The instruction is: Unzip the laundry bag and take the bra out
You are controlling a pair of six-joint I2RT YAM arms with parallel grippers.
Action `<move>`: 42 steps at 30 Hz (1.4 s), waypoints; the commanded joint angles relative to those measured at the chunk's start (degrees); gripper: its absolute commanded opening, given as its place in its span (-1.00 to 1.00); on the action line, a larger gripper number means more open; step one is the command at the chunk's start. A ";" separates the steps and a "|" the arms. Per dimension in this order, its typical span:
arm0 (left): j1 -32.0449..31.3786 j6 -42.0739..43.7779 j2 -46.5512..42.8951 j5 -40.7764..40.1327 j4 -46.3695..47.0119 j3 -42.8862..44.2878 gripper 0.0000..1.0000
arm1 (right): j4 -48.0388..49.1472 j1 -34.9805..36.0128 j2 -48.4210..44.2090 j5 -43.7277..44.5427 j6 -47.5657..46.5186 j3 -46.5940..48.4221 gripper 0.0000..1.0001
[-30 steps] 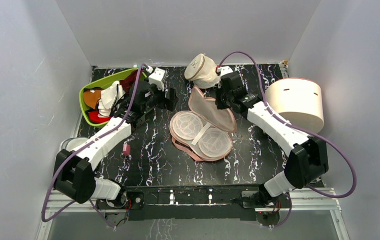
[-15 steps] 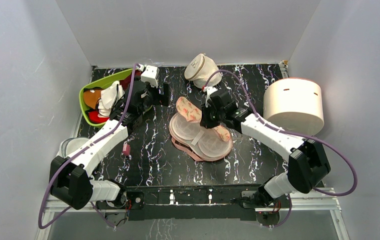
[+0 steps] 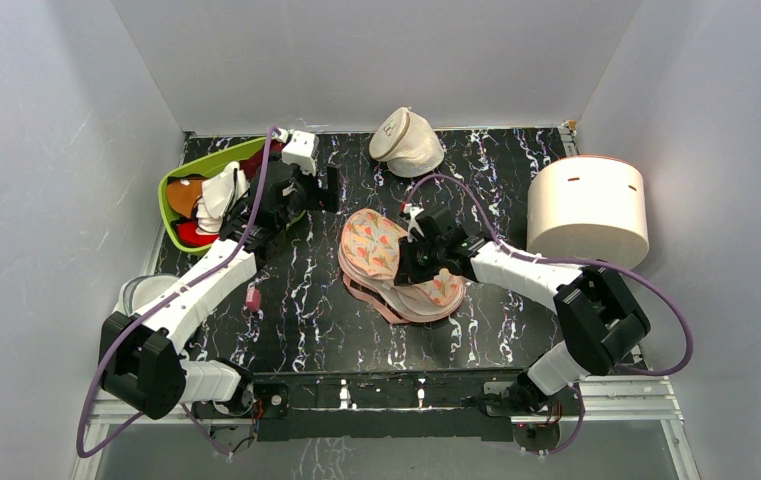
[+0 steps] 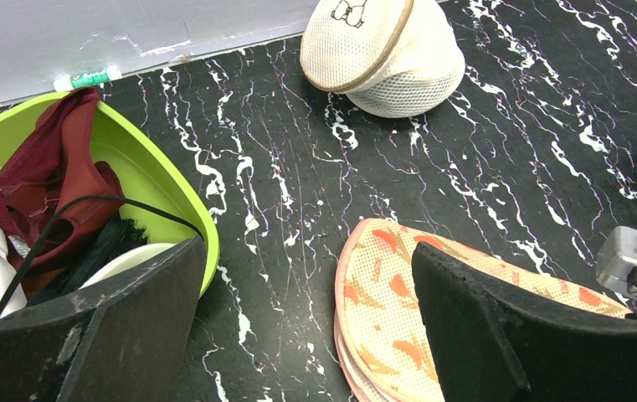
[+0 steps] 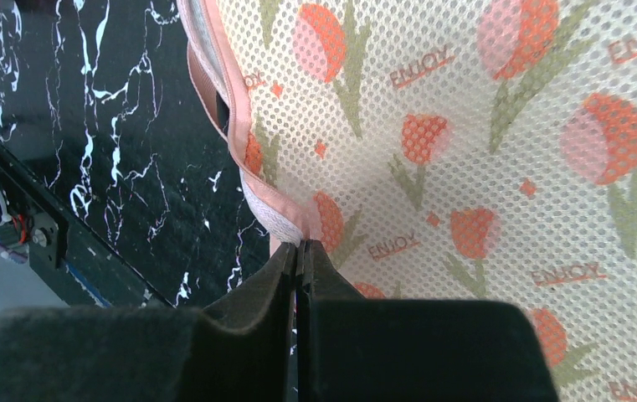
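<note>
The peach laundry bag [image 3: 381,245] with red-orange and green motifs lies mid-table, its printed lid folded over the lower half. My right gripper [image 3: 408,262] is shut on the lid's pink rim [image 5: 277,209], its fingers [image 5: 331,285] pressed together on the edge; the printed mesh [image 5: 465,126] fills that view. My left gripper [image 3: 324,190] hovers open and empty between the green bin and the bag's left lobe [image 4: 382,293], with bare table between its fingers [image 4: 139,318]. In the bin lies a white padded cup with a thin black strap [image 4: 135,258], apparently the bra [image 3: 221,192].
The green bin [image 3: 171,185] of clothes stands at the back left. A cream domed pouch [image 3: 408,140] sits at the back centre and a white round container [image 3: 588,208] at the right. A small pink object [image 3: 252,298] and a clear tub [image 3: 141,290] lie beside the left arm.
My right gripper has swung the open lid from the far side down and leftward over the pink mesh inside, which is now covered. The left gripper drew back a little toward the bin.
</note>
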 commanded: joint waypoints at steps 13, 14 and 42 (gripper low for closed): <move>-0.09 0.15 -0.88 0.48 0.67 -0.10 0.85 | 6.59 0.33 2.06 -2.08 3.88 -6.23 -0.85; -0.09 0.10 -0.80 0.57 0.67 -0.10 0.85 | 6.94 0.38 2.16 -2.19 4.17 -6.64 -0.81; -0.06 -0.07 -0.36 1.47 1.02 -0.24 0.86 | 7.64 0.02 -7.72 5.62 3.93 -2.31 0.60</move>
